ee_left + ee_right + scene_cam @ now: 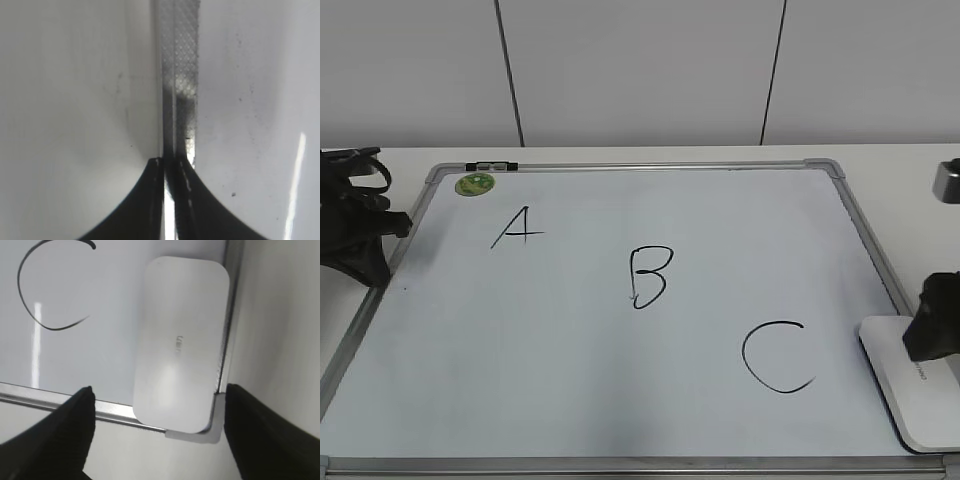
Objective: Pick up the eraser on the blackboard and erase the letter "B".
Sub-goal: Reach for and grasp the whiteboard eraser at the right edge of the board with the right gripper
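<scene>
Eraser [180, 345] lies in blackboard [620, 400] corner, beside "C" [775, 357].

White desk [650, 155] carrying the blackboard [620, 466], which lies flat and covers most of its surface. Desk surface shows along the board's far and left edges.

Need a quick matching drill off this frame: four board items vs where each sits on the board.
Things:
1. eraser
2. magnet
3. B
4. C

Places:
a. board's middle
b. top-left corner
c. bottom-right corner, under the right claw
d. lower right, just left of the eraser

Pairs: 1-c, 2-b, 3-a, 4-d
</scene>
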`<state>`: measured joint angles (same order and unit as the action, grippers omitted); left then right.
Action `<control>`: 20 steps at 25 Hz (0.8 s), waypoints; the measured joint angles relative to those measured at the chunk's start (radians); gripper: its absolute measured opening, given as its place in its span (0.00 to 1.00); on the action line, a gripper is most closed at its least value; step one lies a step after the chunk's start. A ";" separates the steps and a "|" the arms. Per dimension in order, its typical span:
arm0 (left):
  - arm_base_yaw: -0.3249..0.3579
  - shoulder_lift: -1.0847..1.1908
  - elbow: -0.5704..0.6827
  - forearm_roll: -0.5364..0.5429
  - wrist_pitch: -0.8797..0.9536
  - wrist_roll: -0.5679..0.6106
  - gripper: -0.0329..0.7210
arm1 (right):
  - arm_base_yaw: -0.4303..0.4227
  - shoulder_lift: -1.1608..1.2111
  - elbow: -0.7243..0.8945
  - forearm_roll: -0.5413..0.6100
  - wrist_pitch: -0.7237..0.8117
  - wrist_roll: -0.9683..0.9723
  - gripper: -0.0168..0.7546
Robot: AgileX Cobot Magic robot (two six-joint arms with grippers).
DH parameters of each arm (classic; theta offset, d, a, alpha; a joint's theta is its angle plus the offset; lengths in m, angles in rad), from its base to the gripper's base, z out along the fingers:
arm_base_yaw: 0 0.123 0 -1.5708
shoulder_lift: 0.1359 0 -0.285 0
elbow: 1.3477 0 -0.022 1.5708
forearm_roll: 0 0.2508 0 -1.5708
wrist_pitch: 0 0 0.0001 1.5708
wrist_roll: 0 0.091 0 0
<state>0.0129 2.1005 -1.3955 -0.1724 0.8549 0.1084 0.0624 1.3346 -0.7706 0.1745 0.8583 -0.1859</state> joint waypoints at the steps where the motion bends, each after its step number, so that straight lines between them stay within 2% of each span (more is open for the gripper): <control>1: 0.000 0.000 0.000 0.000 0.000 0.000 0.06 | 0.014 0.016 0.000 0.000 -0.012 0.000 0.82; 5: 0.000 0.000 0.000 0.000 0.000 0.000 0.06 | 0.040 0.091 0.000 0.000 -0.051 0.023 0.86; 20: 0.000 0.000 0.000 0.000 0.000 0.000 0.06 | 0.041 0.241 -0.002 -0.061 -0.138 0.129 0.87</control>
<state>0.0129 2.1005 -1.3955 -0.1724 0.8549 0.1084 0.1038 1.5751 -0.7727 0.1134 0.7200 -0.0565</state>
